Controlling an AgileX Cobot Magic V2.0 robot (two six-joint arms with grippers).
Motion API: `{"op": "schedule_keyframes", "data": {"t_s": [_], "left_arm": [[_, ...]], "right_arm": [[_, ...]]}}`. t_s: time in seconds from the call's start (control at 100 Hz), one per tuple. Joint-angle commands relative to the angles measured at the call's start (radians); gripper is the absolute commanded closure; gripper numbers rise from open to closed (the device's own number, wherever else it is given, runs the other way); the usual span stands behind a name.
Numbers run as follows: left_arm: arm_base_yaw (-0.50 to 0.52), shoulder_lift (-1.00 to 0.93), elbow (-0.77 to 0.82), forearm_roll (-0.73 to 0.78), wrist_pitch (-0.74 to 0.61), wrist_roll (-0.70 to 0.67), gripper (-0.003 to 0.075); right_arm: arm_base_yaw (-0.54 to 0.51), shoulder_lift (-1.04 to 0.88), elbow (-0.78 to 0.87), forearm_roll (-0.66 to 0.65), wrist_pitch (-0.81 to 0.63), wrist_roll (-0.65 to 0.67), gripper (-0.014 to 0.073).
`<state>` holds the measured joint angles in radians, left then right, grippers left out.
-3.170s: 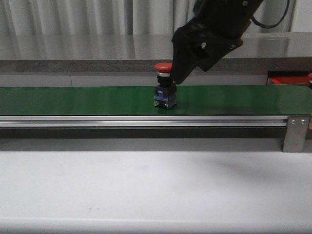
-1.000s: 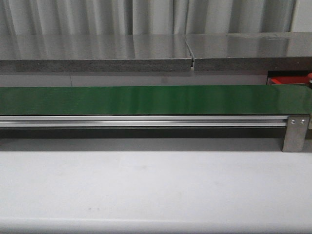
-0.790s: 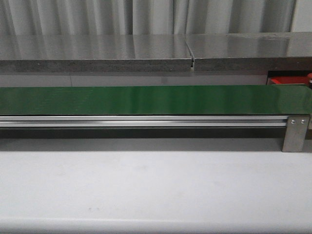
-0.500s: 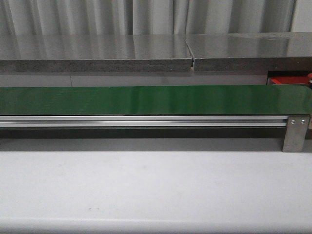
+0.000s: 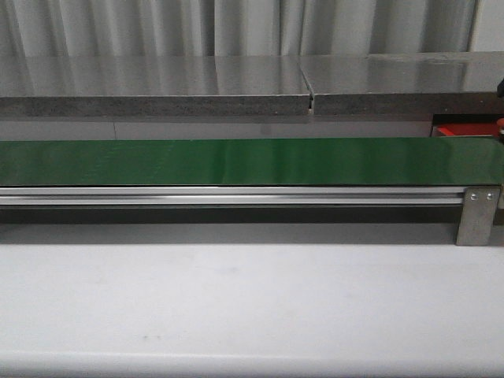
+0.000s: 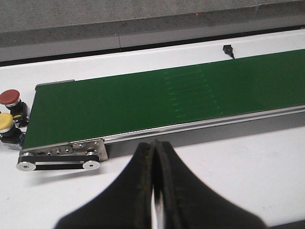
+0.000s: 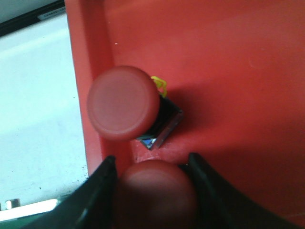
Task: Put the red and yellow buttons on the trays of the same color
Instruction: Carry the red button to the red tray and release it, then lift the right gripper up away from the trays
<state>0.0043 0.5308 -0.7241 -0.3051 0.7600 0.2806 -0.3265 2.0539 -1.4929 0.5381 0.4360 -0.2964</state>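
In the right wrist view my right gripper [image 7: 151, 191] is shut on a red button [image 7: 157, 193], held just over the floor of the red tray [image 7: 238, 71]. Another red button [image 7: 124, 102] stands in the tray right beside it, near the tray's wall. The tray's edge shows at the far right of the front view [image 5: 466, 130]. In the left wrist view my left gripper [image 6: 155, 152] is shut and empty above the white table, near the belt's end. A red button [image 6: 9, 97] and a yellow button [image 6: 5, 123] stand on the table just off that end. No yellow tray is in view.
The green conveyor belt [image 5: 236, 161] runs across the front view with an aluminium rail and a metal end bracket [image 5: 477, 214]. A grey counter [image 5: 157, 83] lies behind it. The belt's roller end [image 6: 62, 160] lies close to the left gripper.
Earlier my right gripper held the red button at mid-belt. The arm and button have since left the front view to the right. In the last second a bit of the arm has come back into view at the right edge.
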Motion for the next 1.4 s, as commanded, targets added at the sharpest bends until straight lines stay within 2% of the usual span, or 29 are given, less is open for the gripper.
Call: {"op": "schedule_keyframes", "data": {"t_s": [0.0,0.05,0.1,0.15,0.51,0.85,0.9,0.95,1.0,1.12,1.19,1.39], "left_arm": [[-0.007,0.005,-0.025,-0.022,-0.071,-0.006,0.0741],[-0.007,0.005,-0.025,-0.022,-0.071,-0.006,0.0741],[-0.007,0.005,-0.025,-0.022,-0.071,-0.006,0.0741],[-0.007,0.005,-0.025,-0.022,-0.071,-0.006,0.0741],[-0.007,0.005,-0.025,-0.022,-0.071,-0.006,0.0741],[-0.007,0.005,-0.025,-0.022,-0.071,-0.006,0.0741],[-0.007,0.005,-0.025,-0.022,-0.071,-0.006,0.0741],[-0.007,0.005,-0.025,-0.022,-0.071,-0.006,0.0741],[-0.007,0.005,-0.025,-0.022,-0.071,-0.006,0.0741],[-0.007,0.005,-0.025,-0.022,-0.071,-0.006,0.0741],[-0.007,0.005,-0.025,-0.022,-0.071,-0.006,0.0741],[-0.007,0.005,-0.025,-0.022,-0.071,-0.006,0.0741]], "right_arm": [[-0.001,-0.060,-0.030,0.019,-0.039,-0.002,0.0245],[-0.001,-0.060,-0.030,0.019,-0.035,-0.002,0.0129],[-0.001,-0.060,-0.030,0.019,-0.030,-0.002,0.0060],[-0.001,-0.061,-0.030,0.019,-0.027,-0.002,0.0027],[-0.001,-0.139,-0.025,-0.018,0.014,-0.021,0.0031],[0.011,-0.389,0.153,-0.143,-0.040,-0.064,0.0039],[0.022,-0.431,0.179,-0.159,-0.044,-0.064,0.0077],[0.038,-0.463,0.202,-0.175,-0.046,-0.064,0.0151],[0.058,-0.493,0.221,-0.186,-0.045,-0.064,0.0254],[0.101,-0.565,0.274,-0.188,-0.053,-0.064,0.0566],[0.129,-0.607,0.306,-0.190,-0.058,-0.064,0.0702],[0.201,-0.732,0.405,-0.220,-0.060,-0.064,0.0712]]}}
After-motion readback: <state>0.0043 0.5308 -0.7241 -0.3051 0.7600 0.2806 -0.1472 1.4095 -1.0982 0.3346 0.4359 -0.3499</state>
